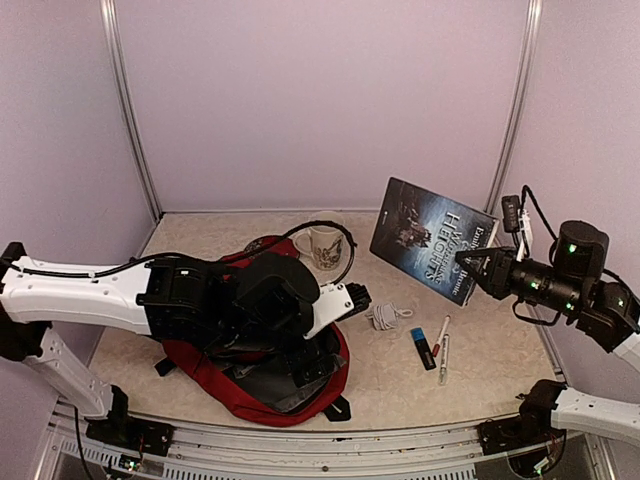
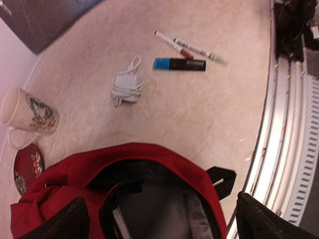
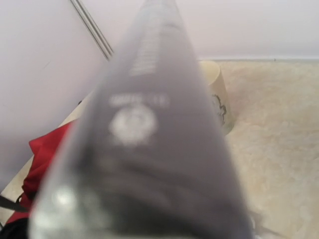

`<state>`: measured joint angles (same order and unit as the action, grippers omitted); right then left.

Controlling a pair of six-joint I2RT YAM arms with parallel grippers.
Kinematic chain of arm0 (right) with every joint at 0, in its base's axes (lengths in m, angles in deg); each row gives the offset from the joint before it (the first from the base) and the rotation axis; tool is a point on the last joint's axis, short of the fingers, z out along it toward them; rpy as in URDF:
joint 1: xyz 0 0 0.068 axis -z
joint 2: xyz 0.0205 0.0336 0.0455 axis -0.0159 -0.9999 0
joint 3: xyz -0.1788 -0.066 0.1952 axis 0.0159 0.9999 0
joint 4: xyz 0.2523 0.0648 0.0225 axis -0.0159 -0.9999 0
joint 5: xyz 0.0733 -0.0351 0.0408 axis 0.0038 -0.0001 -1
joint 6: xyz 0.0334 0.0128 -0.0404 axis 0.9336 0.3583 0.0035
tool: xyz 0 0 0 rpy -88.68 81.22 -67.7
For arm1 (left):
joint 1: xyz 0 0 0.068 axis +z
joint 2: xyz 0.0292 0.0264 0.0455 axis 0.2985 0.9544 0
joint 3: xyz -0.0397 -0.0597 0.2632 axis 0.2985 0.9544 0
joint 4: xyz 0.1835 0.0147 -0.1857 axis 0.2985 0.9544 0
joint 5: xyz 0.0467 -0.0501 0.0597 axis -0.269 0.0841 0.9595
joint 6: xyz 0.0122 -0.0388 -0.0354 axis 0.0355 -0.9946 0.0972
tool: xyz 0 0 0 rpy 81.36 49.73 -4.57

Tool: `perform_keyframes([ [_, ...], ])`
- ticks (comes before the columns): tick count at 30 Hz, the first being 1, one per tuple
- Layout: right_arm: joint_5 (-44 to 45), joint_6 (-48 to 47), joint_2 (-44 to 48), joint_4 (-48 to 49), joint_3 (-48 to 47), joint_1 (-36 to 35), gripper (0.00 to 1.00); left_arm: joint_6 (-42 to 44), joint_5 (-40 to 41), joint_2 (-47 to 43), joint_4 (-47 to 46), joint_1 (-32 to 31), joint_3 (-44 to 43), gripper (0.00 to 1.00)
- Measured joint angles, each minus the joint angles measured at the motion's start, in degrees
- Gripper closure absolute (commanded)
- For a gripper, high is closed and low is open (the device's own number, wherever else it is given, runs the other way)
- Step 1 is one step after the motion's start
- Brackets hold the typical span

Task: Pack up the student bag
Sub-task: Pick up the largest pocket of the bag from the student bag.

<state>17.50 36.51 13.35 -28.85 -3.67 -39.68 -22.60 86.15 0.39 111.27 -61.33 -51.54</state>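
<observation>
At the right edge of the table [image 1: 470,390], the right gripper [image 1: 478,266] is clamped on the book [image 1: 430,240], pinching it by the edge nearest the arm. The book is aloft and tilted, cover facing the top camera. The right wrist view shows the book edge-on, blurred, across the middle.

The left gripper [image 2: 163,211] is spread wide with nothing in it, hovering over the mouth of the student bag [image 1: 255,408]. The bag lies flat at front-left of the table, zip open, grey lining showing.

Step in hand, my read: get the book into the bag.
- An edge grip on a rigid slab means torque, so the book may pivot in the jaws. Move slow, lead edge-first.
- The opening is a floppy slit, not a box. The left claw should pinch the upper lip and lift to hold the mouth wide, else the book lands on fabric and shoves the bag.
- Enter shallow along the lining. Release only once most of the book is inside.

Materials:
- Bag: soft dark-red fabric that slumps; black straps and buckles could snag.
- Book: dark glossy cover, flat, stiff.
- Mug [image 1: 322,245]: glazed ceramic with a floral print, just beside a red patterned saucer [image 2: 27,167].
- White charger cable [image 1: 388,316]: coiled, limp.
- Blue highlighter [image 1: 423,348] and thin pens [image 1: 443,345]: hard plastic, likely to roll.
</observation>
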Motion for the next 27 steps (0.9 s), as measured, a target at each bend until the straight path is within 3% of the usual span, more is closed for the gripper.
perform_keyframes([
  [5, -0.3, -1.8, -0.1, -3.5, -4.2, -0.1, 1.0, 0.0, 8.3, 3.6, 6.8, 1.2, 0.0, 0.01],
  [7, -1.0, -2.6, -0.6, -4.2, -5.2, -0.1, 1.0, -0.2, 10.7, 4.6, 8.8, 2.5, 0.0, 0.09],
  [8, -1.5, -2.9, -1.0, -4.5, -5.7, -0.1, 1.0, -0.3, 11.9, 5.2, 9.7, 3.1, 0.0, 0.23],
  [11, -3.2, -3.6, -2.7, -5.5, -7.0, -0.1, 1.0, -1.6, 14.9, 6.4, 11.7, 4.3, 0.0, 0.84],
  [12, -4.0, -3.8, -3.4, -5.9, -7.4, -0.1, 1.0, -1.9, 15.6, 6.5, 12.2, 4.8, 0.0, 0.99],
  [22, -24.9, -0.7, -15.2, -6.2, -10.2, -0.1, 1.0, -6.6, 16.9, 1.7, 9.9, 16.7, -1.2, 1.0],
  [27, -34.0, 6.7, -15.4, 1.3, -7.9, -0.3, 1.0, -7.4, 16.4, -3.0, 6.0, 20.6, -0.9, 1.0],
])
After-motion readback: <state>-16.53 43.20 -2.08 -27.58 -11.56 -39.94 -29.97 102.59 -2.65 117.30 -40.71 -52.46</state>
